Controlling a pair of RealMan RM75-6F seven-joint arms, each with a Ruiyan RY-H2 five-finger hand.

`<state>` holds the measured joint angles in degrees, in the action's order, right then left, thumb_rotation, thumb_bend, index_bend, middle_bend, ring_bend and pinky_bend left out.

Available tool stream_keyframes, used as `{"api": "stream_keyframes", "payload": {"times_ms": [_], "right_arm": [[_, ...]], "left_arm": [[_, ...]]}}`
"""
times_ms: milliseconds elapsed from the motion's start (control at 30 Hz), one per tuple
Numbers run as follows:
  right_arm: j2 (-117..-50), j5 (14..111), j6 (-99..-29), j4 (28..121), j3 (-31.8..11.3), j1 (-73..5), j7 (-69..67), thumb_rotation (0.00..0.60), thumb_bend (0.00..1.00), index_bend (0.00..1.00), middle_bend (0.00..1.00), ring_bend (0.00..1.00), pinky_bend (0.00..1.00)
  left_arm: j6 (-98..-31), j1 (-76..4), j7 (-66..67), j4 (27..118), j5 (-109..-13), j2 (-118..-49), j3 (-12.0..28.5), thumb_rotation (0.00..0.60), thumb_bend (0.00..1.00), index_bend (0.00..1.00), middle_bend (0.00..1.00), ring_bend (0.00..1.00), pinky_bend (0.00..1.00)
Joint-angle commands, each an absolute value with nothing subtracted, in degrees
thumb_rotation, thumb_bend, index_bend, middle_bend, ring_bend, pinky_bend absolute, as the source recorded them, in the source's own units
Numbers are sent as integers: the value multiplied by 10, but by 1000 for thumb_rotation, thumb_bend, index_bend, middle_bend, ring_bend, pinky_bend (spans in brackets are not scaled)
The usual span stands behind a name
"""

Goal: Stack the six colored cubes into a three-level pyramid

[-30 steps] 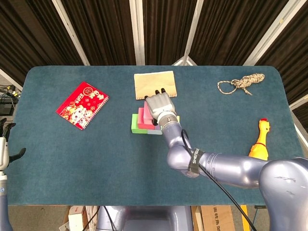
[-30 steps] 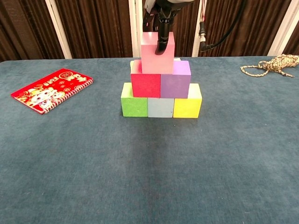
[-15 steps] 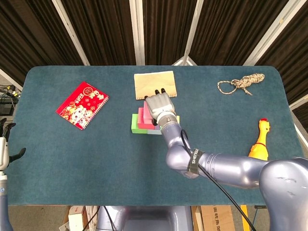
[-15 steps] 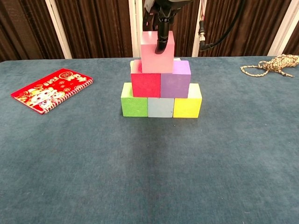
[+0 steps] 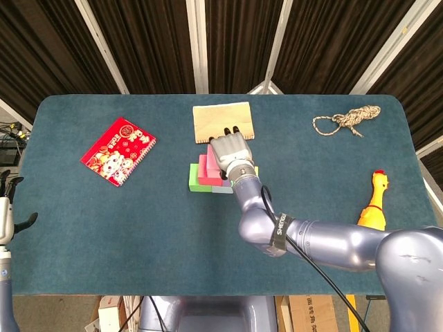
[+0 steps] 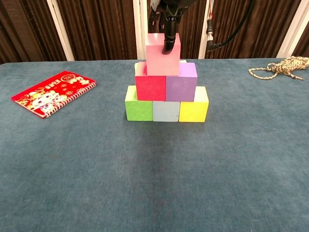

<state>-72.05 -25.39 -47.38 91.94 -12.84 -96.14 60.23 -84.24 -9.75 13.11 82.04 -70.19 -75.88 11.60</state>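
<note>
Change: almost nothing against a second ago; the right hand [image 5: 227, 150] stays on the pink cube [image 6: 162, 54], the dark finger [image 6: 168, 42] on its front face perhaps a touch higher.
Meaning: all six cubes look placed; I judge only the release and lift-off remain, and a careless pull could nudge the top cube.
Right hand: wrapped over the pink cube from above, gripping it.
Left hand: only a sliver at the head view's 9 o'clock edge [image 5: 5, 207]; open and empty.
Pyramid: near table centre; green [image 6: 138, 105], light blue [image 6: 166, 111] and yellow [image 6: 194, 108] touching in the bottom row, red [image 6: 150, 84] and purple [image 6: 181, 85] on them, pink on top, sitting a little left of the seam.
Surface: dark teal cloth table [image 5: 138, 235]; red notebook [image 5: 118, 151] at 10 o'clock, tan card [image 5: 221, 122] at 12 just behind the stack, rope [image 5: 346, 120] at 2, rubber chicken [image 5: 374, 200] at 4.
Room: dark curtains with pale poles behind.
</note>
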Motion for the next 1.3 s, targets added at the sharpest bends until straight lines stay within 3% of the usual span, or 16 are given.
{"api": "stream_keyframes", "payload": {"times_ms": [33, 633, 833, 1100, 1300], "right_arm": [[-720, -257, -475, 921, -130, -961, 605, 600, 337, 190, 251, 22, 0], [-710, -268, -486, 932, -151, -953, 610, 600, 330, 68, 60, 0, 0], [-690, -274, -489, 955, -154, -947, 614, 600, 325, 45, 40, 0, 0], [-629, -302, -495, 1016, -161, -939, 626, 600, 324, 45, 33, 0, 0], [-540, -235, -520, 1102, -173, -891, 583, 600, 324, 45, 34, 0, 0]], "left_arm": [[-842, -97, 131, 821, -702, -759, 116, 600, 225, 220, 69, 0, 44], [-845, -97, 130, 818, -701, -758, 117, 600, 225, 220, 68, 0, 44], [-843, -97, 131, 817, -701, -759, 116, 600, 225, 220, 68, 0, 44], [-842, -97, 128, 817, -699, -757, 118, 600, 225, 220, 67, 0, 44], [-854, -91, 107, 813, -703, -751, 124, 600, 225, 218, 67, 0, 44]]}}
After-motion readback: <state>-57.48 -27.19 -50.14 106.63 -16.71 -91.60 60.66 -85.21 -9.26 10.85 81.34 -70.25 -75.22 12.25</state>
